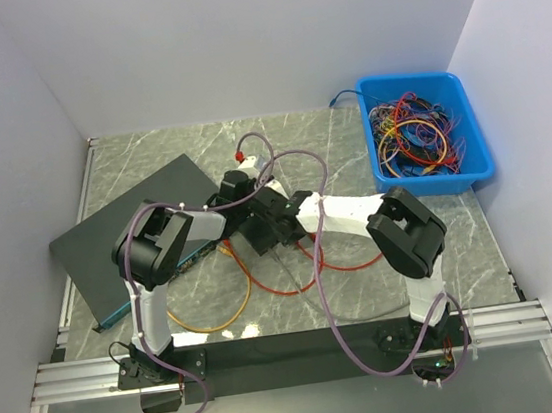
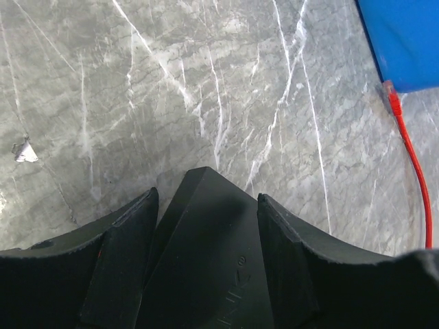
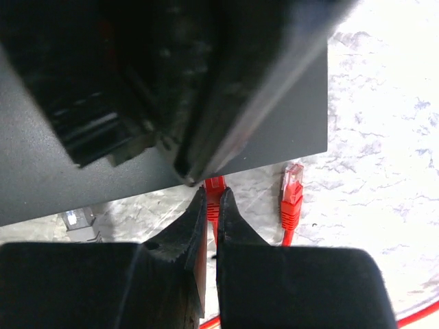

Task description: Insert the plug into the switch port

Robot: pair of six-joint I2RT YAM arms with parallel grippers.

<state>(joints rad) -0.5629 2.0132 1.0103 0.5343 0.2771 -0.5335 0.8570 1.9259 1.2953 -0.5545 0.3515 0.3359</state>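
- Right gripper (image 3: 212,197) fills the bottom of its wrist view, its two dark fingers pinched tight on the red plug (image 3: 215,183), whose tip sticks out past the fingertips.
- That plug sits just beneath the lower edge of the switch (image 3: 281,123), close to its corner; whether the two touch is unclear.
- The left gripper's dark fingers show over the switch's face up and to the left of the plug, blurred by closeness.
- On the table (image 3: 384,137), just right of the held plug, lies a second red plug (image 3: 291,190).
- Seen from above, the right arm (image 1: 405,231) is folded at the elbow, with its forearm reaching left and away from its base toward the middle of the table.
- Left arm (image 1: 150,247) rises from its base, bends over the black switch and stretches right, so the two wrists meet near the switch's right corner.
- Left gripper (image 2: 206,197) straddles that corner with its jaws part-spread, one finger (image 2: 123,260) against each side, gripping the housing.
- Loops of yellow cable (image 1: 233,307) and red cable (image 1: 296,287) lie on the marble between the arms.
- At the far right stands a blue bin (image 1: 406,78) heaped with tangled cables.
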